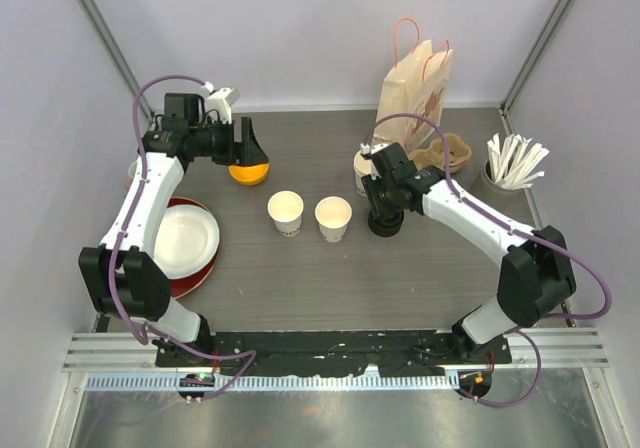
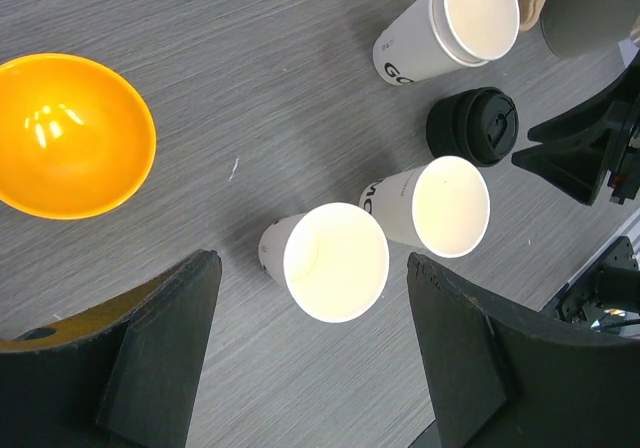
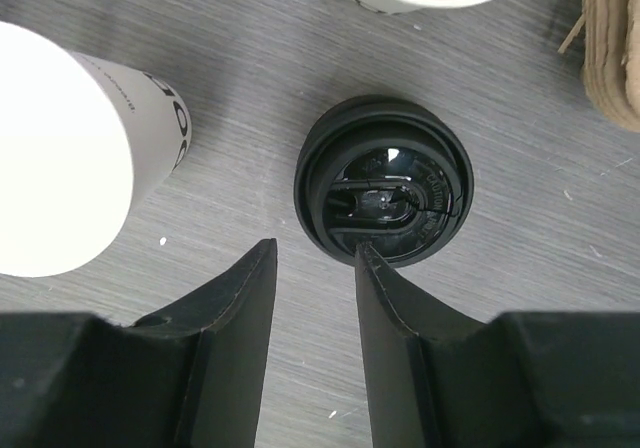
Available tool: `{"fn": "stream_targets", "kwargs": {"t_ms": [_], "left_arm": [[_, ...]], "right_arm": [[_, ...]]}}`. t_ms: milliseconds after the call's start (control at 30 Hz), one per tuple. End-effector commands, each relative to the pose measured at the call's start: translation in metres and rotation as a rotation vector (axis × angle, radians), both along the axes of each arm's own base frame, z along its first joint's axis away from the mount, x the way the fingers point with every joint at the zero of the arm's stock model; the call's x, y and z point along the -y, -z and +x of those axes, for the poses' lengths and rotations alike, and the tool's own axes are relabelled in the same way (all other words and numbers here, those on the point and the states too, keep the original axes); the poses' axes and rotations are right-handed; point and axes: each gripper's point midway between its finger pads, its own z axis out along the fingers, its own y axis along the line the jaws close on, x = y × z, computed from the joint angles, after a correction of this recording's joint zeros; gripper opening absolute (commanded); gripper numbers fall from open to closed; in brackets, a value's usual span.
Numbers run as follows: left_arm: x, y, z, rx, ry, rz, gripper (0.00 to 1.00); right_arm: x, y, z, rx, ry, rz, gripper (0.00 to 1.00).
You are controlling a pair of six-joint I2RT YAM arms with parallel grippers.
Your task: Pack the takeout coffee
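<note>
Two white paper cups (image 1: 285,211) (image 1: 333,218) stand open and lidless mid-table. In the left wrist view they are the nearer cup (image 2: 335,261) and the farther cup (image 2: 440,206). A black lid (image 1: 386,225) (image 3: 383,193) (image 2: 475,125) lies on the table to their right. My right gripper (image 1: 384,208) (image 3: 312,253) hovers over the lid's near edge. Its jaws stand partly apart with nothing between them, and the right fingertip (image 3: 365,253) is at the lid's rim. My left gripper (image 1: 245,146) (image 2: 312,260) hangs wide open and empty, high above the table near the orange bowl.
An orange bowl (image 1: 248,173) (image 2: 70,133) sits under the left arm. A stack of white cups (image 1: 362,168) (image 2: 460,23) stands behind the lid. A paper bag (image 1: 415,88), a cardboard carrier (image 1: 450,153) and a cup of stirrers (image 1: 515,163) are at the back right. Stacked plates (image 1: 185,243) lie at the left.
</note>
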Motion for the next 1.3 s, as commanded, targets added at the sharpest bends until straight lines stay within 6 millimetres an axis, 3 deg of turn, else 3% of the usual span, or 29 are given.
{"fn": "stream_targets", "kwargs": {"t_ms": [0, 333, 700, 967, 1267], "left_arm": [[0.001, -0.021, -0.003, 0.074, 0.024, -0.015, 0.80], [0.002, -0.017, -0.003, 0.063, 0.030, -0.019, 0.80], [0.004, -0.018, -0.004, 0.061, 0.039, -0.027, 0.80], [0.004, -0.019, -0.005, 0.063, 0.045, -0.029, 0.80], [0.004, -0.021, -0.005, 0.068, 0.048, -0.029, 0.80]], "right_arm": [[-0.003, 0.001, 0.017, 0.055, -0.009, -0.019, 0.42], [-0.012, 0.014, 0.021, 0.055, -0.052, -0.072, 0.33], [-0.004, 0.032, 0.018, 0.027, -0.053, -0.154, 0.24], [-0.007, 0.025, 0.016, 0.035, -0.074, -0.175, 0.02], [-0.010, -0.012, 0.014, 0.056, -0.074, -0.161, 0.01]]}}
